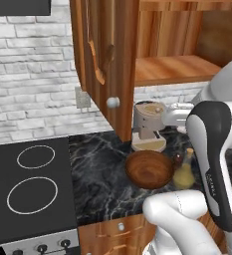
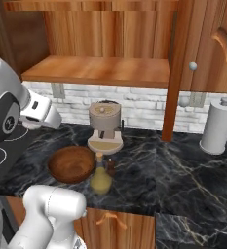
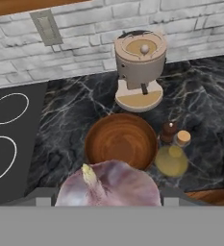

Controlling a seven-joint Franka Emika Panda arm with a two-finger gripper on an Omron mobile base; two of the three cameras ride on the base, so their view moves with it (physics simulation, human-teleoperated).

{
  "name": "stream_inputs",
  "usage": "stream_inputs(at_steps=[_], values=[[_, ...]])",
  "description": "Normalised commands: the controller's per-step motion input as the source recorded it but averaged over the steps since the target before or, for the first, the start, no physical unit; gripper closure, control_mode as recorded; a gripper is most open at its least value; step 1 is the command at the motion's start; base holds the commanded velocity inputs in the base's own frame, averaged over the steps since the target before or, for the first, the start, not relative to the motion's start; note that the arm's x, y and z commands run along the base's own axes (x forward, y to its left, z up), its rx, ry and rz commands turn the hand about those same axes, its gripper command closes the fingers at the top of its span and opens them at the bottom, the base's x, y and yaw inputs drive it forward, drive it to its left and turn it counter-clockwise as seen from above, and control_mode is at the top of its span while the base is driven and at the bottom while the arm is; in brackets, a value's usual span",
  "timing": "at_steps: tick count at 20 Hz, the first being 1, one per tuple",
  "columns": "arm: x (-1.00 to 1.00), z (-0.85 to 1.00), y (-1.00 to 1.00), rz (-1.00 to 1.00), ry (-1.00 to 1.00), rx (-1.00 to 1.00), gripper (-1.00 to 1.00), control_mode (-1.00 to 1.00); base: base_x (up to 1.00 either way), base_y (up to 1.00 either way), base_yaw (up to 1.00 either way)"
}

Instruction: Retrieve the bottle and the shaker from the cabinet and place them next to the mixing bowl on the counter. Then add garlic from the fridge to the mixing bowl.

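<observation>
Pincer clenched around a purplish papery garlic bulb, above a round wooden mixing bowl.
Yellow glass bottle and small dark shaker stand just beside the bowl on black marble counter.

No readable text anywhere, faint small lettering on the robot arm's dark forearm panel too blurred to make out, bottle, shaker and coffee machine carry no labels

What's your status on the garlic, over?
Gripper shut on garlic, hovering above the mixing bowl. Bottle and shaker already beside the bowl. Nothing in the way; coffee machine stands behind.
</observation>
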Motion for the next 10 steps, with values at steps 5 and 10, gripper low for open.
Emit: stream_inputs(at_steps=[5, 10], values=[[0.00, 0.00, 0.00, 0.00, 0.00, 0.00, 1.00, 1.00, 0.00, 0.00, 0.00], [0.28, 0.12, 0.00, 0.00, 0.25, 0.00, 1.00, -1.00, 0.00, 0.00, 0.00]])
